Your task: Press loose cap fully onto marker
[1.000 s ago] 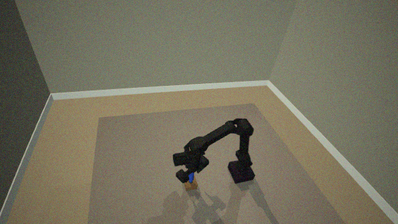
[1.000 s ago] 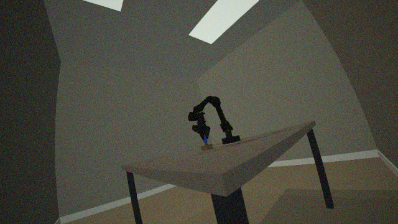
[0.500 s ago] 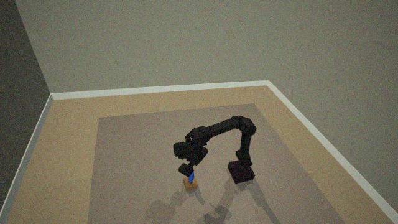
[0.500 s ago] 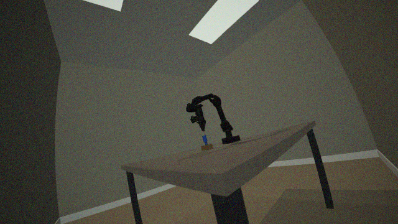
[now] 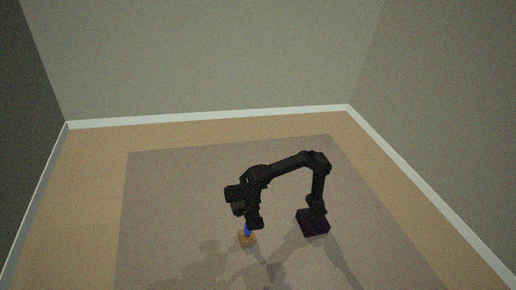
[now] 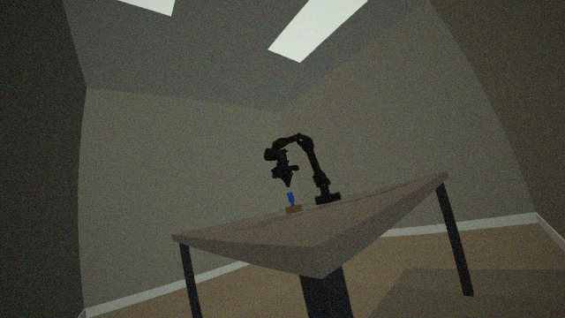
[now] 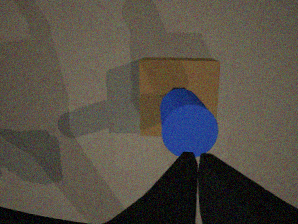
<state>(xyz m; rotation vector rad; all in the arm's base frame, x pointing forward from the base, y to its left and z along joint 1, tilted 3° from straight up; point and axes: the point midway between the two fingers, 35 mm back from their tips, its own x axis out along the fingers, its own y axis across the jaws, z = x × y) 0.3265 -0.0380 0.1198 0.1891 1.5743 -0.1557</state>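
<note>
Hanging over the tan holder block (image 5: 247, 239), the black gripper (image 5: 254, 224) points down in the top view, with the blue cap (image 5: 247, 229) on the upright marker showing just beside its tip. In the exterior view the gripper (image 6: 287, 181) sits above the cap (image 6: 290, 197), apart from it, and the block (image 6: 293, 208) rests on the table (image 6: 318, 238) near the arm's base (image 6: 327, 199). From the wrist, the two fingers are pressed together, gripping nothing, their tips just below the cap's round top (image 7: 189, 129), which covers part of the block (image 7: 178, 79).
</note>
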